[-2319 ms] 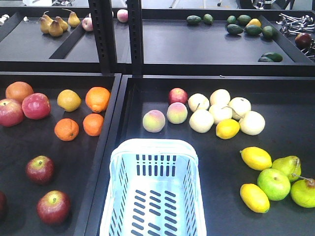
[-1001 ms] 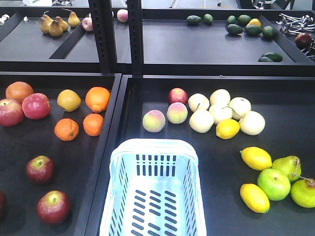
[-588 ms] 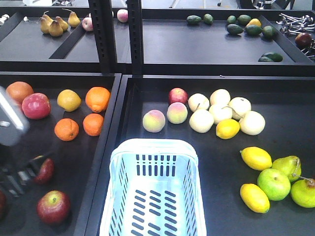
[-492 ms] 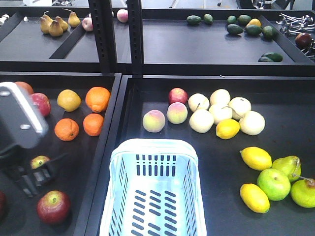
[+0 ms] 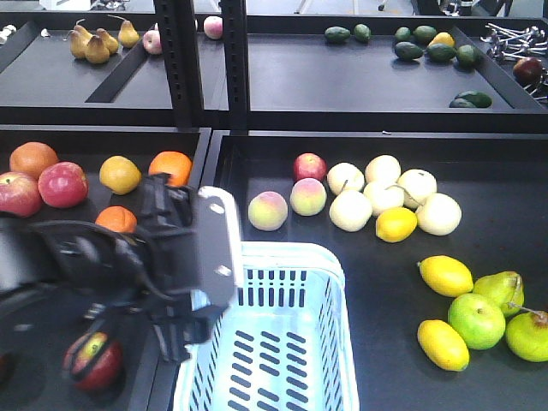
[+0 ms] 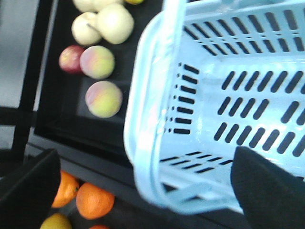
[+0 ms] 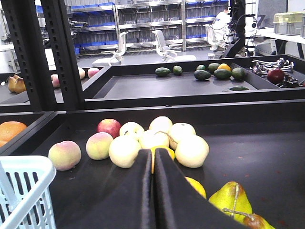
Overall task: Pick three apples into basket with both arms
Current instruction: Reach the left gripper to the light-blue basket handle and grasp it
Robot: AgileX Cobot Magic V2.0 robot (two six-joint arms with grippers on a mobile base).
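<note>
The pale blue-white basket stands at the front centre. My left arm, black with a silver-grey plate, reaches across the left bin to the basket's left rim. One dark red apple shows under the arm; the upper one is hidden behind it. In the left wrist view my left gripper is open, its fingers wide apart above the basket's corner, with nothing between them. My right gripper is shut and empty, low over the right bin; it does not show in the front view.
Oranges and pink-red apples lie at the back of the left bin. Peaches, pale round fruit, lemons and green fruit fill the right bin. A black post and an upper shelf stand behind.
My left arm came in from the left edge, passed over the two apples in the left bin and swung right to the basket's left rim. It now hides the upper apple.
</note>
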